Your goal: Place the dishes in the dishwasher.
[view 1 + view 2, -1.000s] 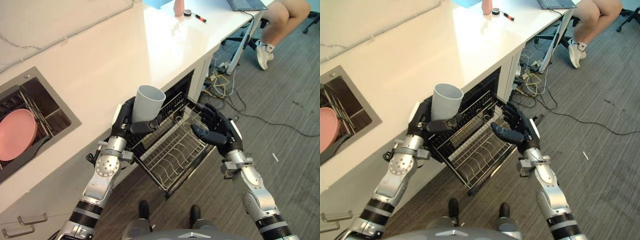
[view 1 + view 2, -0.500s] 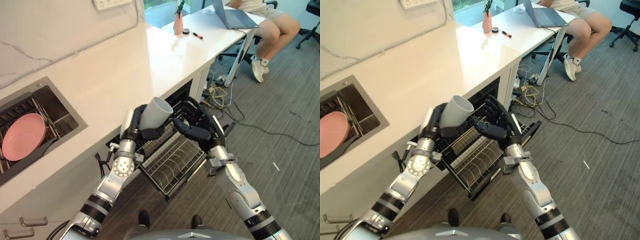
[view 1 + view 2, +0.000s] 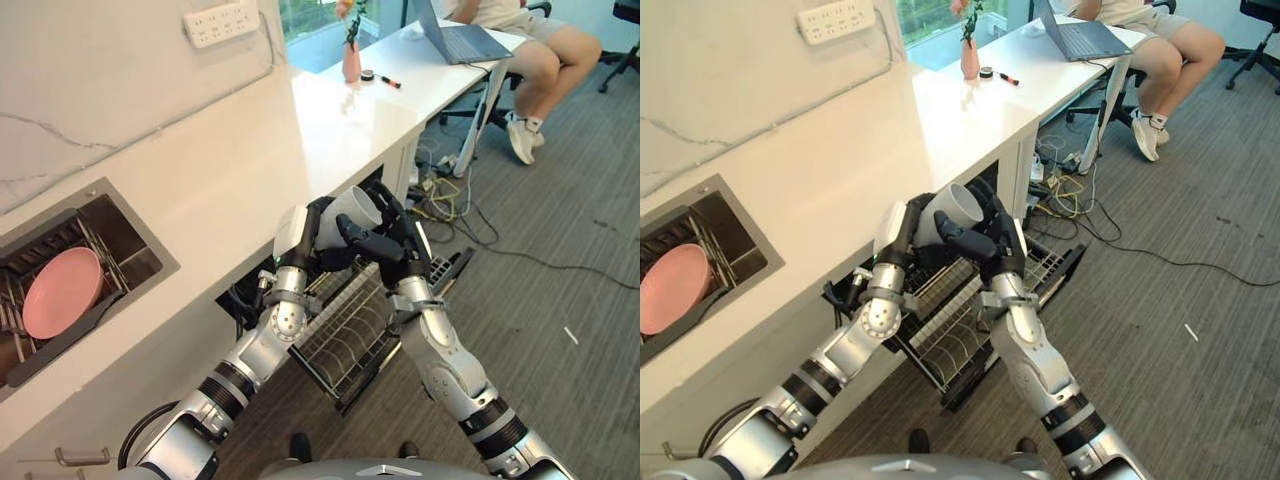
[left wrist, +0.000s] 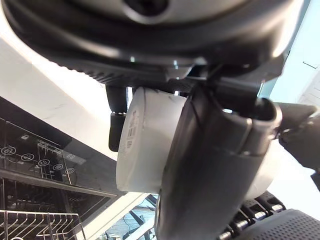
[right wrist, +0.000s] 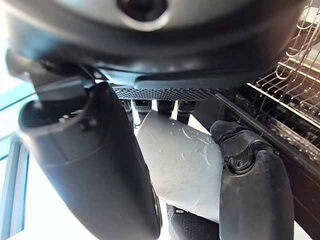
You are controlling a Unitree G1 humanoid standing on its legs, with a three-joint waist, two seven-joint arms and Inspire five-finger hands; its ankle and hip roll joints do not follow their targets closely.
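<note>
Both hands meet on the grey cup (image 3: 352, 212), tipped on its side above the pulled-out dishwasher rack (image 3: 350, 335), just off the white surface (image 3: 240, 170). Left hand (image 3: 308, 232) fingers wrap it; right hand (image 3: 385, 243) fingers curl round it too. Far left, a pink plate (image 3: 62, 305) sits in the sink (image 3: 140, 262).
</note>
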